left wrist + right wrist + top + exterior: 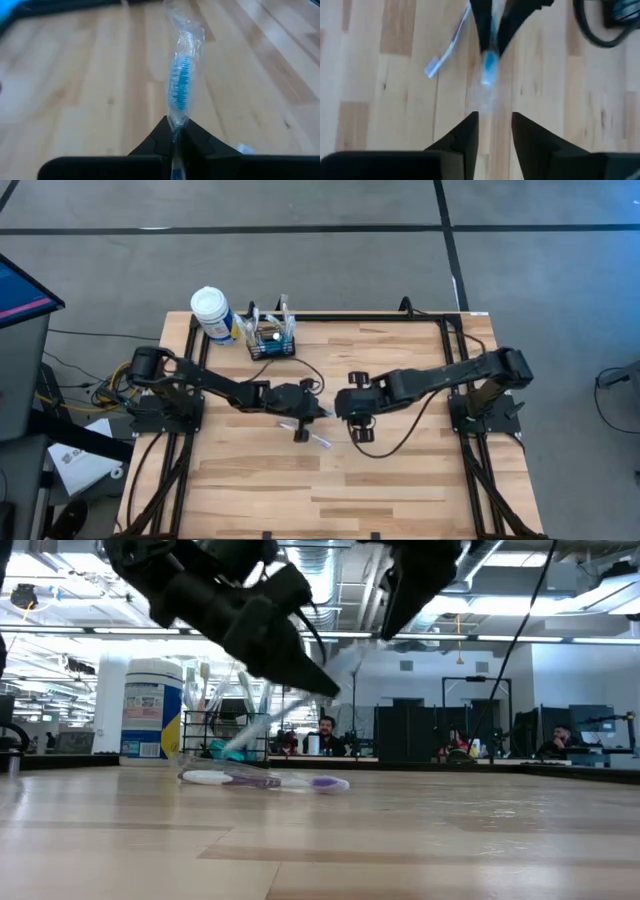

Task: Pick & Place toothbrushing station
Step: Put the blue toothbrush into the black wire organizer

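the high view looks straight down on the whole table (400,480). the low view sits at tabletop height, facing 12 o'clock toward the caddy (225,735). both wrist views hover close above the boards, sharing the wrapped blue toothbrush (181,85).

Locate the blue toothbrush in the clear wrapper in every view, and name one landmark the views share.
High view: hidden between the grippers at mid-table.
Low view: wrapped blue toothbrush juts from the left gripper, upper middle.
Left wrist view: centre, clamped in its fingers.
Right wrist view: upper middle.
Landmark: the purple toothbrush lying on the table.
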